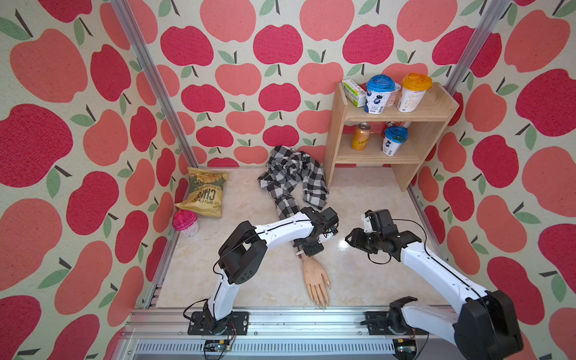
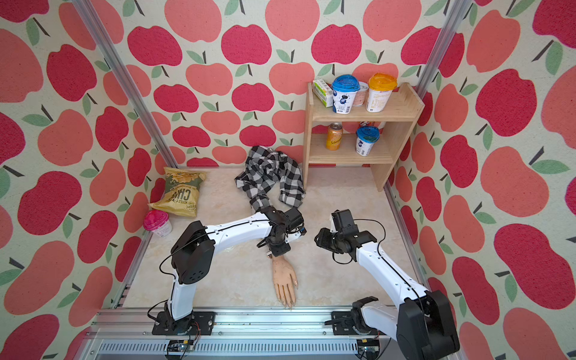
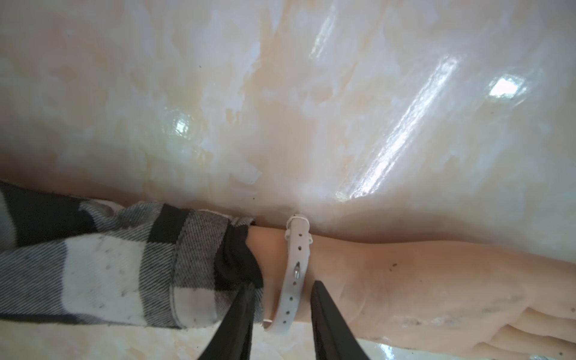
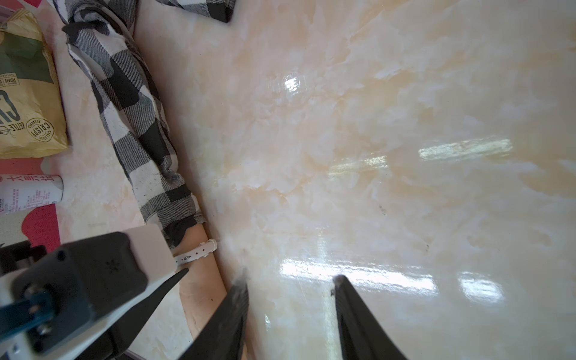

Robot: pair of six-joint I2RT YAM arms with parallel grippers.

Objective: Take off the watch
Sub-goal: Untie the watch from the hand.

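The watch [image 3: 294, 258] shows as a thin whitish strap with punched holes and a metal pin. It goes round the mannequin wrist between the checked sleeve cuff [image 3: 199, 258] and the hand [image 1: 314, 277]. My left gripper [image 3: 283, 284] points down at that wrist. It is open, with one dark finger on each side of the strap and neither touching it. In both top views this gripper [image 1: 304, 255] [image 2: 276, 254] covers most of the watch. The strap [image 4: 199, 251] also appears in the right wrist view. My right gripper [image 4: 290, 280] [image 1: 348, 238] hovers open and empty, to the right of the wrist.
The checked shirt [image 1: 293, 177] trails back toward a wooden shelf [image 1: 436, 109] with cups and a can at the back right. A chips bag [image 1: 204, 193] and a pink-lidded cup [image 1: 186, 223] stand at the left wall. An aluminium rail [image 1: 280, 318] borders the front.
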